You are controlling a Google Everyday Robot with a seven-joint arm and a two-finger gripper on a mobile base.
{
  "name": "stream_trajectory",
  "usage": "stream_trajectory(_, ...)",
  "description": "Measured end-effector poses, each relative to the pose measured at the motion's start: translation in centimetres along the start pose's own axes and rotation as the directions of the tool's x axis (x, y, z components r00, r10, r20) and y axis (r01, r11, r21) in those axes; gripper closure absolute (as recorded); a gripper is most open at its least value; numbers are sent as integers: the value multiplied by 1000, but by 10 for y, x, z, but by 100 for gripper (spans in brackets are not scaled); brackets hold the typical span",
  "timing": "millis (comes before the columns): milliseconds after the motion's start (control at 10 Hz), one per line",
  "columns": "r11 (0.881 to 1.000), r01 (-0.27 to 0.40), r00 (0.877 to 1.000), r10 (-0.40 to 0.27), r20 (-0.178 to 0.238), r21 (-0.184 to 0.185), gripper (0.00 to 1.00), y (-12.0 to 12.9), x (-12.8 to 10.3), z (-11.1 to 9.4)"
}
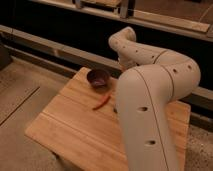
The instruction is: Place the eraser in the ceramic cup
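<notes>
My white arm (150, 100) fills the right half of the camera view and curls over the wooden table (75, 130). The gripper is hidden behind the arm, somewhere over the table's far right part. The eraser and the ceramic cup are both out of sight, possibly behind the arm.
A dark purple bowl (98, 77) sits near the table's far edge. A thin red chilli-like piece (101, 102) lies just in front of it, close to the arm. A dark wall with a grey ledge (55, 50) runs behind the table. Speckled floor (20, 95) lies to the left.
</notes>
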State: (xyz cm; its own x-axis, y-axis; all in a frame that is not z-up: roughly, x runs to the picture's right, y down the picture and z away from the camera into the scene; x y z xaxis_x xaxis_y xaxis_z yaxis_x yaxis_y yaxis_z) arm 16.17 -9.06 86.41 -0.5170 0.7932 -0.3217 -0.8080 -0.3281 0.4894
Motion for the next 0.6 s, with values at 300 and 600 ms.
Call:
stream_trajectory(300,1000,-5,1000,5,-5,-7,100,0,-1,-1)
stream_trajectory(600,1000,-4,1000,4,-11,-7,94,-1,-1,0)
